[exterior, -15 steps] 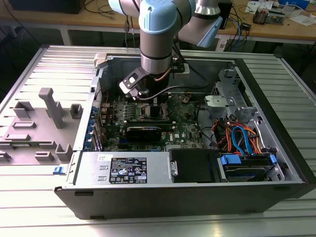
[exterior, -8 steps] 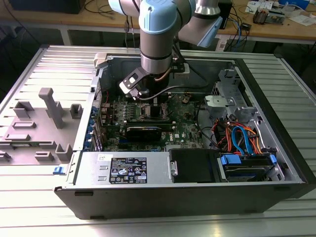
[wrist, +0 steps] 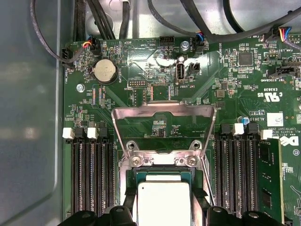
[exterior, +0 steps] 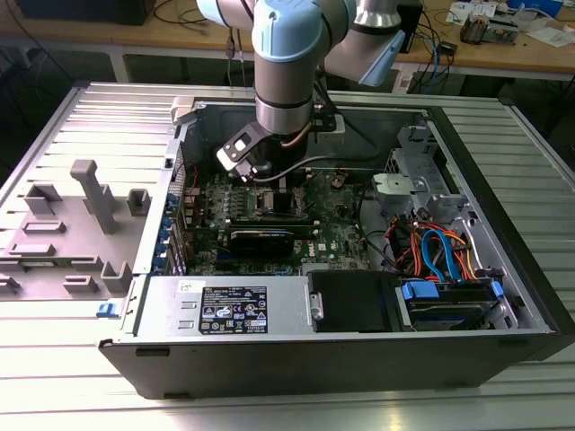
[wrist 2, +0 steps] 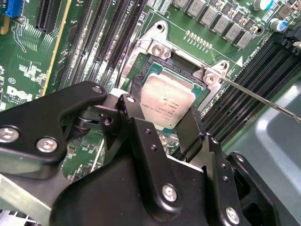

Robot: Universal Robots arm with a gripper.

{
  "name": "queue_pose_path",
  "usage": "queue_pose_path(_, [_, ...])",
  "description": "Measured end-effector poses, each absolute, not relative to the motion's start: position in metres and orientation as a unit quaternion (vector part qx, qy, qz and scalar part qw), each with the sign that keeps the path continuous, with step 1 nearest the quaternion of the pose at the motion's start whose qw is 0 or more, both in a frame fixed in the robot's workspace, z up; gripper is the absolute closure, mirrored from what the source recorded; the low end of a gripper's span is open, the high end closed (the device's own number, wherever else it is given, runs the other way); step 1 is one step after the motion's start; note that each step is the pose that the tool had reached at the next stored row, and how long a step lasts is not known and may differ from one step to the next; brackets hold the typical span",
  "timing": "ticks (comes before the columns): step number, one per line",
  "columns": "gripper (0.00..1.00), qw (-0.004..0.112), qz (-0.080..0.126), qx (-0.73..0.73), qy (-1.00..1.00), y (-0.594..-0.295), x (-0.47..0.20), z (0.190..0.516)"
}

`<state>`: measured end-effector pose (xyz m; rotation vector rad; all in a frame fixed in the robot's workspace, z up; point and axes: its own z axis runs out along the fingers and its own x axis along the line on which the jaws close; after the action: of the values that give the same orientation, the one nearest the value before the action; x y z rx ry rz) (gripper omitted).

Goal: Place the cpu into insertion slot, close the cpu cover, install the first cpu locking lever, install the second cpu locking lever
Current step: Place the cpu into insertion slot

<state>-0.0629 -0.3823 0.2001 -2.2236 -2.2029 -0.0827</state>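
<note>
Clearance is running tight around the insertion slot (wrist: pixel 162 162). Long black memory slots (wrist: pixel 91 179) are flanking it on both sides. The cpu cover (wrist: pixel 164 111) is standing raised on its hinge edge, leaving the socket's dark centre uncovered. A thin metal lever (wrist 2: pixel 256 97) is angling away from one corner of the silvery rim, out over the neighbouring memory slots. In the exterior view the arm (exterior: pixel 283 54) is reaching straight down into the open computer case (exterior: pixel 359 364), closer to the wall at the exterior view's left than to the one at its right.

The gripper (wrist 2: pixel 162 110) is clamping the cpu (wrist 2: pixel 167 96) by two opposite edges, a black finger (wrist 2: pixel 136 125) pressing on each side. The chip is showing a dull grey square metal top with a narrow green border. It is sitting directly over the socket opening, inside the rim; whether it is resting in it I cannot tell. The cover is showing as a thin silvery frame with a large window, with green board visible through it.

The case is lying on its side on a ribbed metal table (exterior: pixel 72 395). It is holding the green motherboard (exterior: pixel 346 224), a black graphics card (exterior: pixel 269 238), a grey power supply box (exterior: pixel 229 307) and a bundle of orange and blue cables (exterior: pixel 436 247). Grey fixtures (exterior: pixel 90 193) are standing on the table at the exterior view's left, outside the case.
</note>
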Motion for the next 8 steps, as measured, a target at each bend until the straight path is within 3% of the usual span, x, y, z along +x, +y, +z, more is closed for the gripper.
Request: queue_pose_path(8, [0.46, 0.005, -0.026, -0.710, -0.704, -0.3833, -0.0629, 0.1975])
